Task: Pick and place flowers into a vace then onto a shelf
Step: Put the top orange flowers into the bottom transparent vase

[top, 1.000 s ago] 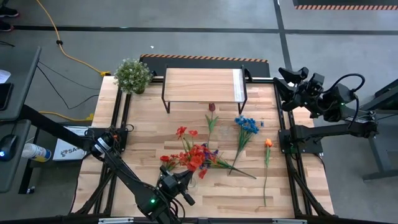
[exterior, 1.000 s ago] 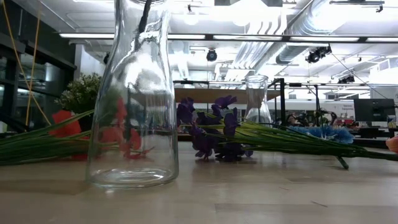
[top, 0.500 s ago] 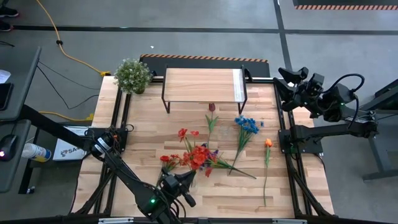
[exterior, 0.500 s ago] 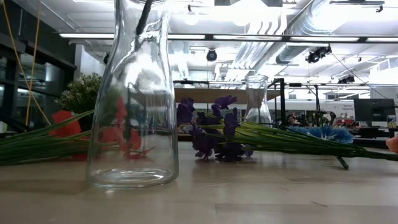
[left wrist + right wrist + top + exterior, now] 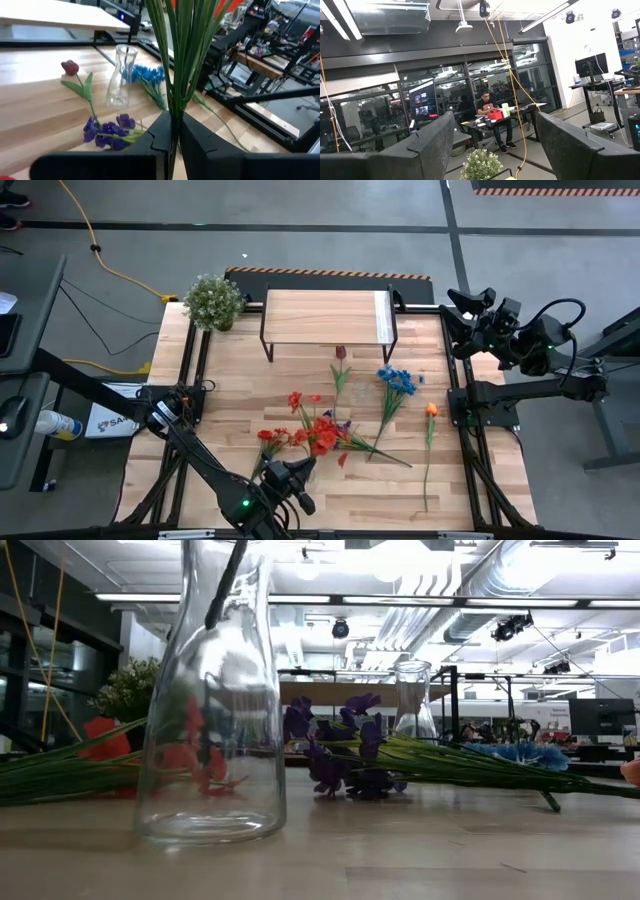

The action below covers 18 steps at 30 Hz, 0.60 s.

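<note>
desk (image 5: 240,395): wood-plank top on a black frame, carries everything below.
shelf (image 5: 325,316): far side of the desk, light wood top, white strip at its right end, black legs. Nothing on it.
potted plant (image 5: 213,301): far-left corner of the desk, just left of the shelf.
left arm: comes in from the left edge, reaches to the near edge of the desk.
left end effector (image 5: 171,131): clamped on a bunch of green stems; fingers (image 5: 197,145) nearly together with the stems pinched between them. High view puts it at the near edge, left of centre.
red flowers (image 5: 315,430): the held bunch, blooms up in the air above the desk, stems running back to the left end effector.
right arm: parked off the right edge of the desk, raised.
right end effector (image 5: 496,145): open wide, holding nothing, pointing out into the room.
blue flower (image 5: 397,380): flat on the desk, right of centre.
orange flower (image 5: 431,410): flat, nearest the right edge, long stem toward the near side.
maroon flower (image 5: 340,353): flat, just in front of the shelf.
purple flower (image 5: 109,132): flat, beside the red bunch.
near vase (image 5: 210,700): clear glass, upright, close to the low camera, a dark stem through its neck.
far vase (image 5: 121,76): clear, upright, empty, between the maroon and blue flowers.
</note>
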### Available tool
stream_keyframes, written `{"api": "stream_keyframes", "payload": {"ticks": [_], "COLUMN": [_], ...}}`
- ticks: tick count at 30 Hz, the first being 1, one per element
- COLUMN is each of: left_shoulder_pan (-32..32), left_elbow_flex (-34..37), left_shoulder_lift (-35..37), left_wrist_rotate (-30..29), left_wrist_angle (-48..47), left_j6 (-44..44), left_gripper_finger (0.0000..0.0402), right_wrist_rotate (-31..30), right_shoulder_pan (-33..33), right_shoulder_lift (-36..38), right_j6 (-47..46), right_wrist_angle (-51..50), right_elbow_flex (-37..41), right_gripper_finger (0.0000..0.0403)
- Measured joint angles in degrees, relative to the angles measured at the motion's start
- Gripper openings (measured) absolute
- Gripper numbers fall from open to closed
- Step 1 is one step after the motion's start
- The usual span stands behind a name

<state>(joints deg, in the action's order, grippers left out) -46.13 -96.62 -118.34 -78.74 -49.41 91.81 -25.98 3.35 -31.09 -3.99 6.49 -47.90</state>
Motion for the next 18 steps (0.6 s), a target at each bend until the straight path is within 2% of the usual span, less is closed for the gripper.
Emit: {"api": "stream_keyframes", "payload": {"ticks": [18], "left_shoulder_pan": [0.0], "left_elbow_flex": [0.0], "left_shoulder_lift": [0.0], "left_wrist_rotate": [0.7], "left_wrist_angle": [0.0], "left_j6": [-1.5], "left_gripper_finger": [0.0069], "right_wrist_rotate": [0.0], "right_shoulder_pan": [0.0], "right_shoulder_lift": [0.0], "right_j6": [0.0], "right_wrist_angle": [0.0], "right_elbow_flex": [0.0], "right_gripper_finger": [0.0271]}}
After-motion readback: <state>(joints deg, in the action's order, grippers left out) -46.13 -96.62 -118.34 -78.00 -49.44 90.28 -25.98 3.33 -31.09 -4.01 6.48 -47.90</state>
